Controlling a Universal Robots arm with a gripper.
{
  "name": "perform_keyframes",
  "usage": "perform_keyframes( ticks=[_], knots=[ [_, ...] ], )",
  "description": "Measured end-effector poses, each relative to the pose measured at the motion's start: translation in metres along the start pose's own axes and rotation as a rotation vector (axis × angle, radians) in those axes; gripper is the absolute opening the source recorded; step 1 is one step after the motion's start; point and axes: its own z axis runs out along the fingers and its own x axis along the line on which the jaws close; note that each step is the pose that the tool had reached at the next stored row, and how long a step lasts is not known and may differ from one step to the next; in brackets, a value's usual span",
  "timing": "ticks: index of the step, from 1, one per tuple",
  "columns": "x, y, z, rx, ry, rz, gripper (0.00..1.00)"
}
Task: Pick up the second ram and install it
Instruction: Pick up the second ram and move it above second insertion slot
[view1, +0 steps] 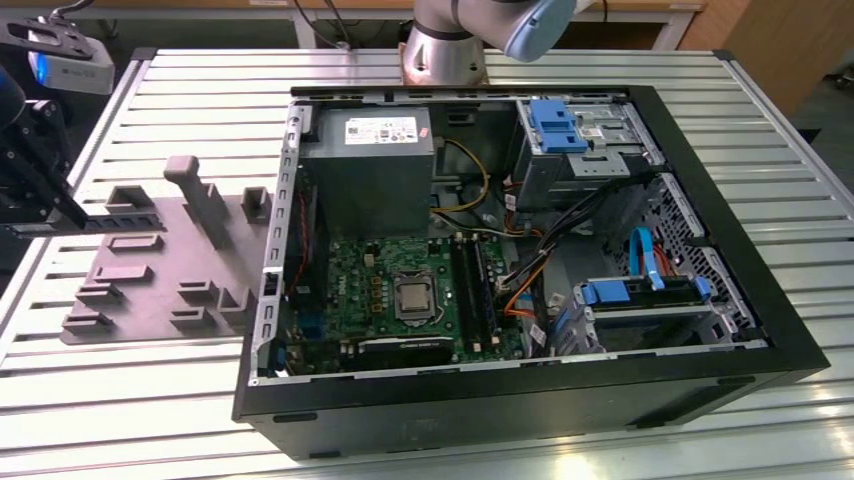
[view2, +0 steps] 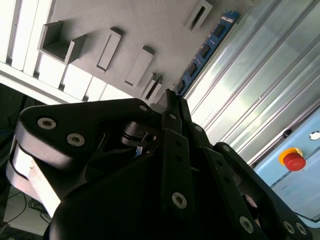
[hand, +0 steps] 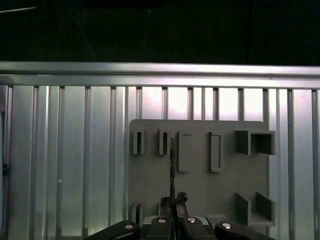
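Your gripper (view2: 172, 100) has its fingers clamped near the middle of the second ram (view2: 207, 45). The stick reaches out over the grey tray (hand: 200, 185) at the exterior view's left. It does not touch the tray. Beyond, toward the exterior view's right, the open computer case (view1: 534, 410) lies well apart.

The fingers (view1: 64, 195) hold the second ram (view1: 120, 224) over grey tray (view1: 147, 290) beside open computer case (view1: 534, 400)
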Motion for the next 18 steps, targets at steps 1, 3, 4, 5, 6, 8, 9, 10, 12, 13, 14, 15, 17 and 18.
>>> perform_keyframes(
  ticks=[1,3,4,5,6,8,9,10,12,13,14,15,17,18],
  knots=[
    [-0.0001,0.0000,-0.0008,0.0000,0.0000,0.000,0.14],
    [-0.0002,0.0001,-0.0024,0.0000,0.0000,0.000,0.14],
    [-0.0003,0.0001,-0.0032,0.0000,0.0001,0.000,0.14],
    [-0.0003,0.0001,-0.0040,0.0000,0.0001,0.000,0.14],
    [-0.0004,0.0001,-0.0048,0.0000,0.0001,0.000,0.14],
    [-0.0005,0.0002,-0.0066,0.0000,0.0001,0.000,0.14],
    [-0.0005,0.0002,-0.0074,0.0000,0.0001,0.000,0.14],
    [-0.0006,0.0002,-0.0083,0.0000,0.0001,0.000,0.14],
    [-0.0008,0.0003,-0.0101,0.0000,0.0002,0.000,0.14],
    [-0.0009,0.0003,-0.0109,0.0000,0.0003,0.000,0.14],
    [-0.0010,0.0003,-0.0117,0.0000,0.0004,0.000,0.14],
    [-0.0010,0.0003,-0.0123,0.0001,0.0004,0.000,0.14],
    [-0.0012,0.0004,-0.0137,0.0000,0.0004,0.000,0.14],
    [-0.0013,0.0004,-0.0145,0.0000,0.0005,0.000,0.14]
  ],
)
